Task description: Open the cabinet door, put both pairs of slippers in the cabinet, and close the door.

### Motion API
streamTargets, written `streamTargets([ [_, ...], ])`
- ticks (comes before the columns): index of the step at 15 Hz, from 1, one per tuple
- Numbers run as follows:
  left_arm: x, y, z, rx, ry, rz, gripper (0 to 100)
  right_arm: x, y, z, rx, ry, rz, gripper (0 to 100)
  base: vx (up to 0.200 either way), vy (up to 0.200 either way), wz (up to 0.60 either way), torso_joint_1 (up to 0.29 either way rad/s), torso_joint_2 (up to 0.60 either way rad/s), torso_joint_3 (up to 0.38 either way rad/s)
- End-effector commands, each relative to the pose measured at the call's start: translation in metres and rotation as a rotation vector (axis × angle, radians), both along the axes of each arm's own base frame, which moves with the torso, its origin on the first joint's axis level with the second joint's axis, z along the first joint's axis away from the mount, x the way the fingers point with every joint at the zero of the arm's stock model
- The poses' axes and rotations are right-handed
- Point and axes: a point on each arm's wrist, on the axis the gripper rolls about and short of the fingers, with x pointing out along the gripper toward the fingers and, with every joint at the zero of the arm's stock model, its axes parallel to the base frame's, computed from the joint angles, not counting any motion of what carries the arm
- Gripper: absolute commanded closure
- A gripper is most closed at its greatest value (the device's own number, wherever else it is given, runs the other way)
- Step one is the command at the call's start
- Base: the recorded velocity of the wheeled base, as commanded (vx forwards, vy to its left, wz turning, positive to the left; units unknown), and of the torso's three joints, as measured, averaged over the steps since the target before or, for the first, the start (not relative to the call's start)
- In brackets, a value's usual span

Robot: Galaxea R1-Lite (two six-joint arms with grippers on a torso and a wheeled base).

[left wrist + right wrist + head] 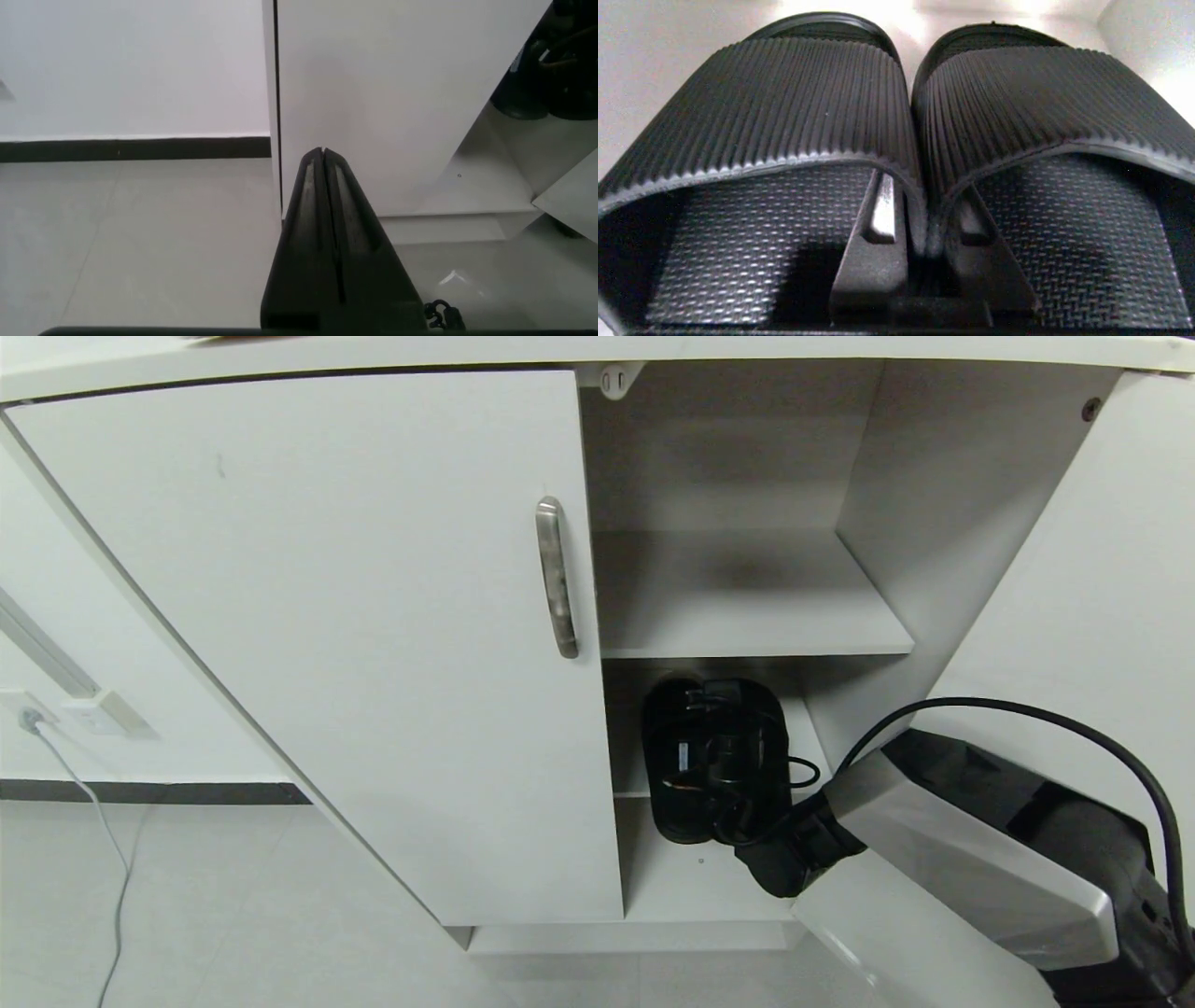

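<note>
Head view: pair of black slippers [714,756] lies on the cabinet's [934,504] lower shelf [695,887], long axes running front to back, heels toward the right arm.
Right wrist view: right gripper [924,210] has its fingers [882,201] clamped on the two touching inner straps.
Left wrist view: left gripper [322,163] is pressed together and empty, near the closed door [392,93], farther from the slippers.
</note>
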Motion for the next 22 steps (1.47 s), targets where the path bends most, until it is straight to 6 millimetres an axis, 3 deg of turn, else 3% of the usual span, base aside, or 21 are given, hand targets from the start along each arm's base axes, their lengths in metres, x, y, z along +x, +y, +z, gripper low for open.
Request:
streamTargets([
  [1,0.000,0.000,0.000,0.000,0.001,0.000,100,0.004,0.002,0.005,0.013,-0.017,-0.001,100,0.000,0.000,0.00,0.000,0.00,0.000],
  [2,0.000,0.000,0.000,0.000,0.001,0.000,100,0.009,0.001,0.012,0.021,-0.026,0.005,100,0.000,0.000,0.00,0.000,0.00,0.000],
  [6,0.000,0.000,0.000,0.000,0.001,0.000,100,0.021,-0.005,0.008,0.021,-0.022,-0.018,100,0.000,0.000,0.00,0.000,0.00,0.000],
  [12,0.000,0.000,0.000,0.000,0.001,0.000,100,0.026,-0.008,0.004,0.019,-0.018,-0.023,100,0.000,0.000,0.00,0.000,0.00,0.000],
  [13,0.000,0.000,0.000,0.000,0.001,0.000,100,0.026,-0.008,0.005,0.020,-0.019,-0.023,0,0.000,0.000,0.00,0.000,0.00,0.000],
  [19,0.000,0.000,0.000,0.000,0.001,0.000,100,0.012,-0.019,0.002,0.006,0.002,-0.025,0,0.000,0.000,0.00,0.000,0.00,0.000],
  [22,0.000,0.000,0.000,0.000,0.001,0.000,100,-0.013,-0.029,0.013,0.017,-0.011,-0.012,0,0.000,0.000,0.00,0.000,0.00,0.000],
])
